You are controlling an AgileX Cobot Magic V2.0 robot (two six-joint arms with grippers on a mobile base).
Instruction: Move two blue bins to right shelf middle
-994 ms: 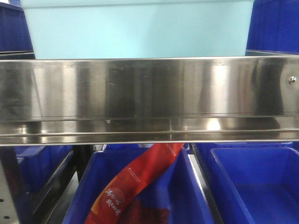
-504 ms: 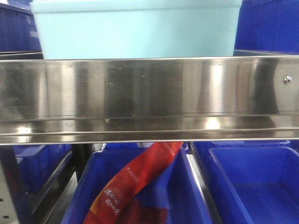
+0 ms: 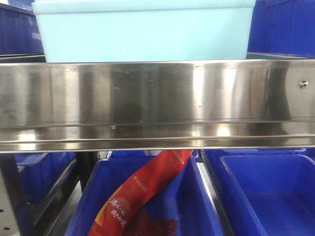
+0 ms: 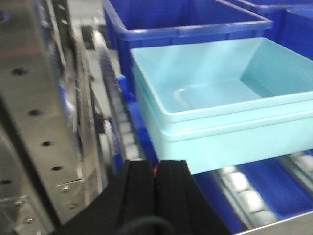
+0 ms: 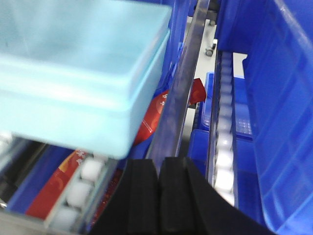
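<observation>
Front view is filled by the wide brushed-steel rail (image 3: 157,93) of the right shelf middle, and right behind its top edge sits a pale blue bin (image 3: 145,32), upright, its rim near the top of the frame. Dark blue bins (image 3: 285,27) flank it on both sides on the same tier. Below the rail, a lower tier holds more dark blue bins; the centre one (image 3: 197,196) carries a red packet (image 3: 142,191) lying on a slant across it.

Over to the left wrist camera: the pale bin (image 4: 220,98) looks like two nested bins, one rim stacked just above the other, though the blur makes that hard to swear to. It rests on the white rollers (image 4: 239,186) of the track, with a dark blue bin (image 4: 186,19) just behind it. The left gripper (image 4: 155,174) sits low in frame, jaws pressed together with nothing between them, just short of the pale bin's near corner.

Right wrist camera: the pale bin (image 5: 73,73) shows from above and to the side, its corner overhanging a roller track (image 5: 83,186). The right gripper (image 5: 159,171) also has its jaws closed flat against each other, holding nothing. A tall dark blue bin wall (image 5: 274,98) stands at the right, and the red packet (image 5: 151,117) shows beneath.
</observation>
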